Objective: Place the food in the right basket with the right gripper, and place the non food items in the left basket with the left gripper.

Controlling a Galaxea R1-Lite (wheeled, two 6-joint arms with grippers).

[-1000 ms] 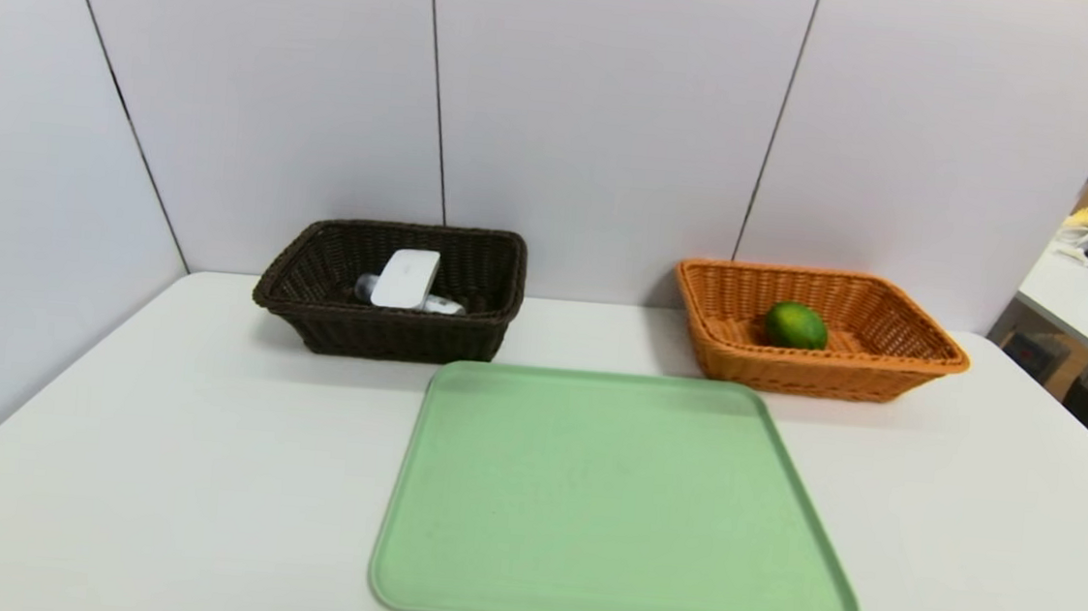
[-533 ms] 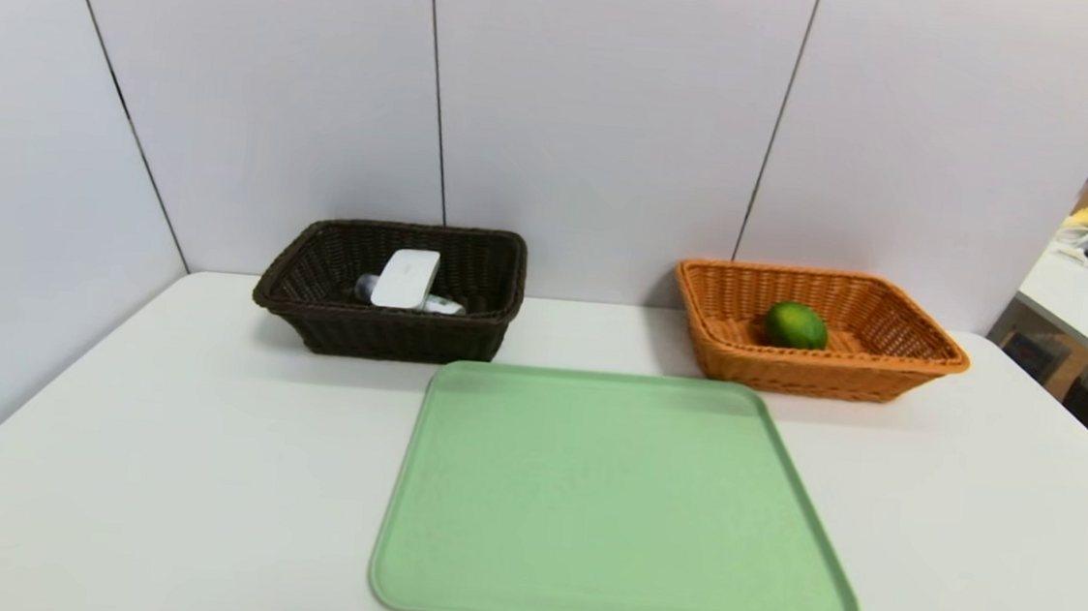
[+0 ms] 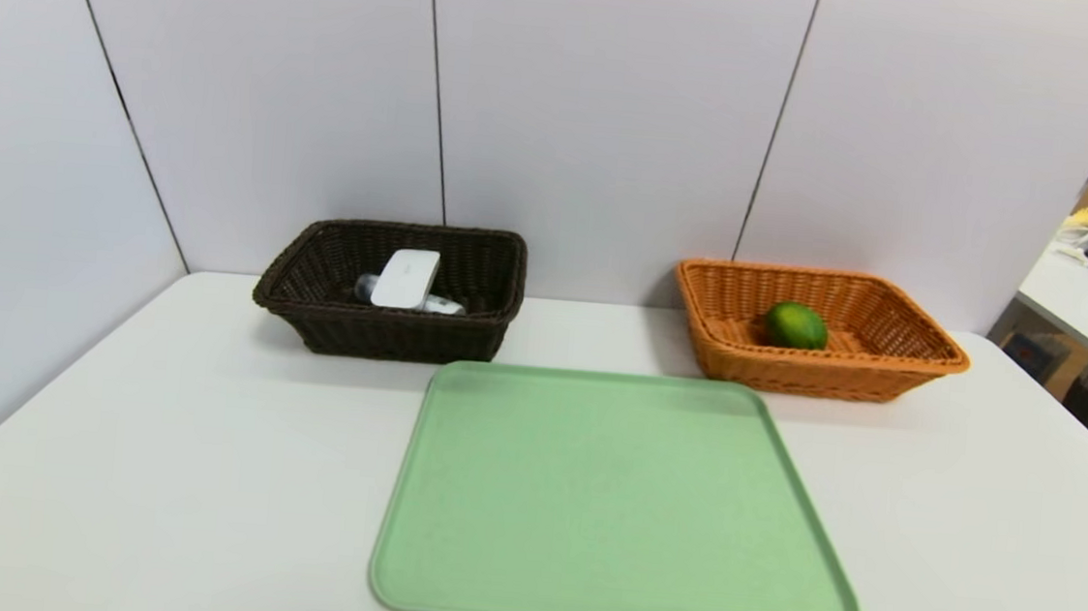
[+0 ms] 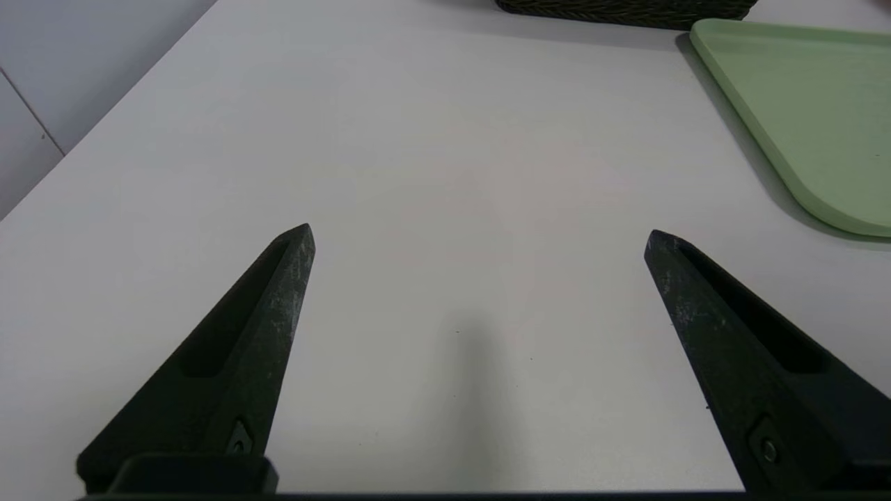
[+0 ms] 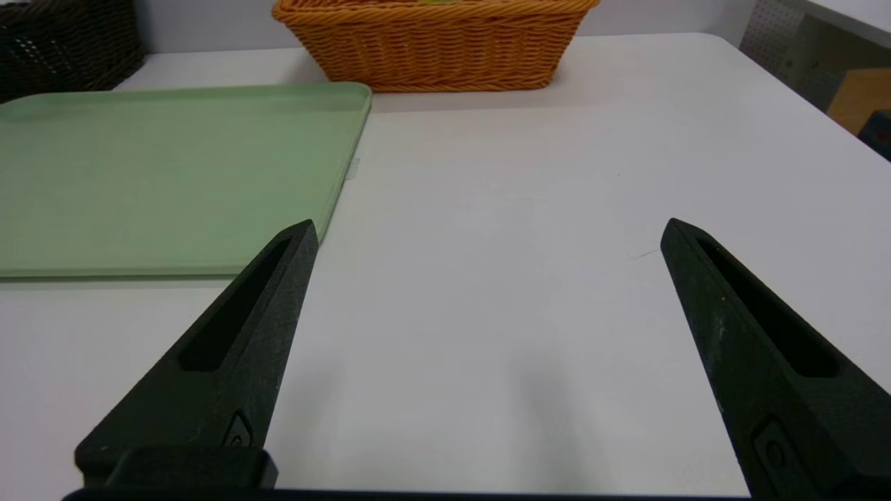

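Both jaws standing wide and empty, left gripper (image 4: 480, 236) and right gripper (image 5: 492, 221) idling over the surface (image 3: 201, 473); fruit (image 3: 796, 325) sitting in the orange basket (image 3: 821, 358), looking firm, slippery; I'd be gripping its middle.

The left gripper (image 4: 479, 233) is showing two matte black, wedge-shaped fingers that are tapering to blunt points, each carrying a long, dark hollow along its length, with pale scuffs marking the surfaces and a small round screw sitting in a recessed plate near the base. The right gripper (image 5: 491, 223) is displaying the same black, tapered form, its long slots narrowing toward the tips, its recessed plates lying low on the fingers, and a rounded black block jutting beside the base of one finger.
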